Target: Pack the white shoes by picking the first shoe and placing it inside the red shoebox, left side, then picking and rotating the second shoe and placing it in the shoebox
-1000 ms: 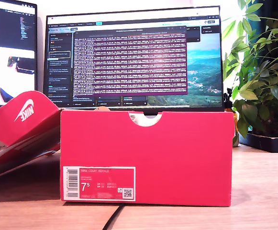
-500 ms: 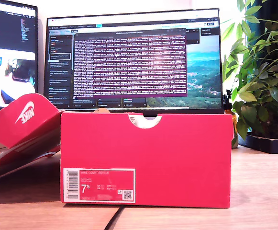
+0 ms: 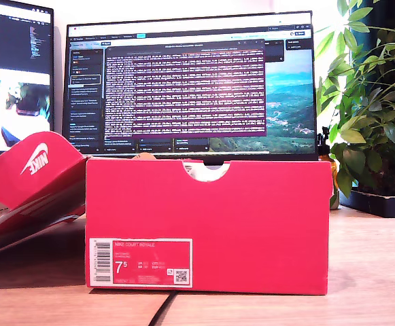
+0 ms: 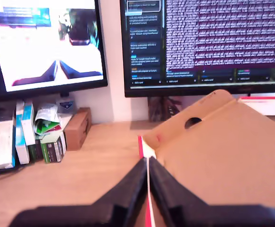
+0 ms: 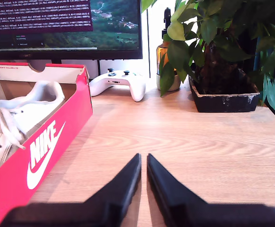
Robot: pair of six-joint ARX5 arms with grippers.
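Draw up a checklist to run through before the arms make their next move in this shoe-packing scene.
1. Shoe in the red shoebox: ok, a white shoe lies inside.
2. Both shoes packed: cannot tell, the box interior is only partly seen.
3. Lid open: ok, it leans at the exterior view's left.
4. My second claw empty: ok, jaws shut over the table.
5. My first claw free of the lid: cannot tell.
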